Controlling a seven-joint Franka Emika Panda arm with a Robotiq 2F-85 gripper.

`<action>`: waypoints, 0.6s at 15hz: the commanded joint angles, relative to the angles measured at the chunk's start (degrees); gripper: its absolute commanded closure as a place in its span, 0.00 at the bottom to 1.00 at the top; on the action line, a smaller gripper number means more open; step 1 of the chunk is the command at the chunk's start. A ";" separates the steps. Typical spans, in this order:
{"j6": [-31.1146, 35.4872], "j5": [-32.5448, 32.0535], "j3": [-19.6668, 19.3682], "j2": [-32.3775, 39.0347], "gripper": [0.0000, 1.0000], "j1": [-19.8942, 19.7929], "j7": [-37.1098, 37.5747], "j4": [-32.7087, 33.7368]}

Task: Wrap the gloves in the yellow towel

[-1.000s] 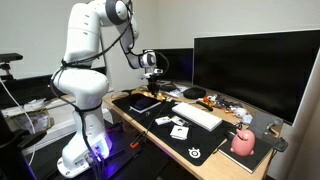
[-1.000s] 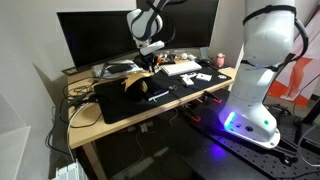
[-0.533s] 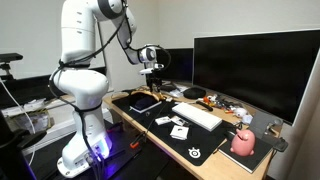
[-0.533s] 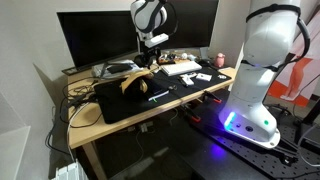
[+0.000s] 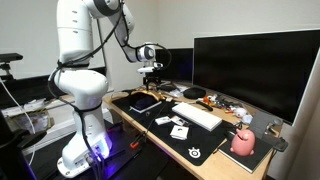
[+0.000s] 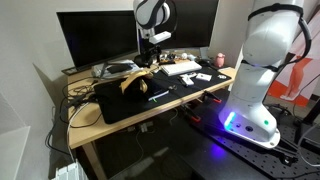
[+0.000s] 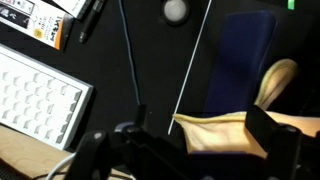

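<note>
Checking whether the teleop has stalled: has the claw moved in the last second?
Yes. The claw has risen against the monitor behind it, drifting slightly toward the robot's white base, farther above the yellow towel.

White arm (image 5: 85,45), fingers (image 5: 151,75) above cluttered desk (image 5: 135,130), dark monitor (image 5: 255,75), white keyboard (image 5: 197,116)

Office or lab workstation. Wooden desk (image 6: 88,118) mid-frame in an exterior view, black mat (image 6: 125,103) on top. Big dark monitor (image 5: 255,72) at right of frame, white keyboard (image 5: 197,116) just before it. Loose cables (image 6: 75,108) at desk's left end. White robot base (image 5: 85,150) on black table beside desk, lower left. Plain white wall (image 5: 30,30) behind.
</note>
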 commanded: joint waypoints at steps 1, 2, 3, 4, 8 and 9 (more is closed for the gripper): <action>0.28 4.45 3.39 -4.71 0.00 0.57 -3.60 -3.26; 0.38 5.51 4.32 -5.20 0.00 1.02 -3.23 -3.28; 0.14 6.82 5.44 -5.64 0.00 1.69 -2.45 -3.13; 0.46 7.89 6.43 -5.65 0.00 2.37 -1.59 -2.86; 1.04 10.39 9.37 -6.82 0.00 4.88 3.63 -1.91; 1.98 10.40 9.98 -6.71 0.00 5.48 5.52 -1.82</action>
